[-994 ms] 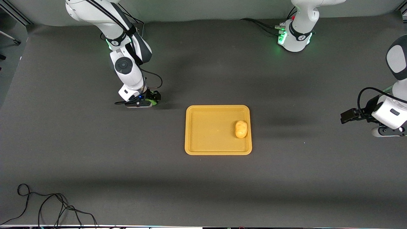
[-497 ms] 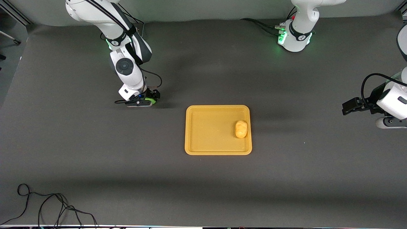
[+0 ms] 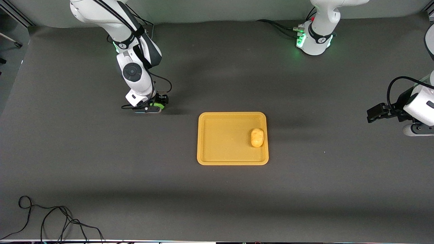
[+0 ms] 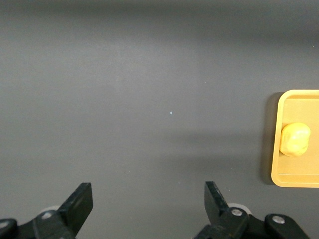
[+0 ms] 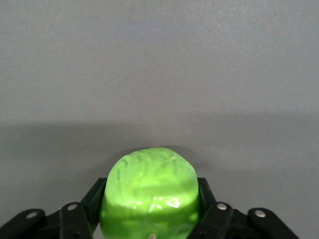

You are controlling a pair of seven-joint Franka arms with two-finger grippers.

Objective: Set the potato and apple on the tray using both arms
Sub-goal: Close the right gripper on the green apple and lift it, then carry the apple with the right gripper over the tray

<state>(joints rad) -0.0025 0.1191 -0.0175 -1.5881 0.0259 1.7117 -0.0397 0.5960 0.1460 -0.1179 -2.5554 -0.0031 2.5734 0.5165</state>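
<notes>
Front view: potato (image 3: pixel 257 137) lies on the tray (image 3: pixel 217 159), at the end toward the left arm. Right gripper (image 3: pixel 158 105) has its fingers closed on the apple (image 5: pixel 150 191), low over the tabletop (image 3: pixel 217 203). Left gripper (image 4: pixel 148 201) waits, fingers wide. Next: carry the apple over the tray's bare area, then release.

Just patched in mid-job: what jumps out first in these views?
The yellow-orange tray at mid-table, with the potato lying in it by the rim toward the left arm's end. Next, the bright green apple clamped in the right gripper, off the tray toward the right arm's end. The left gripper hangs open over bare table.
</notes>
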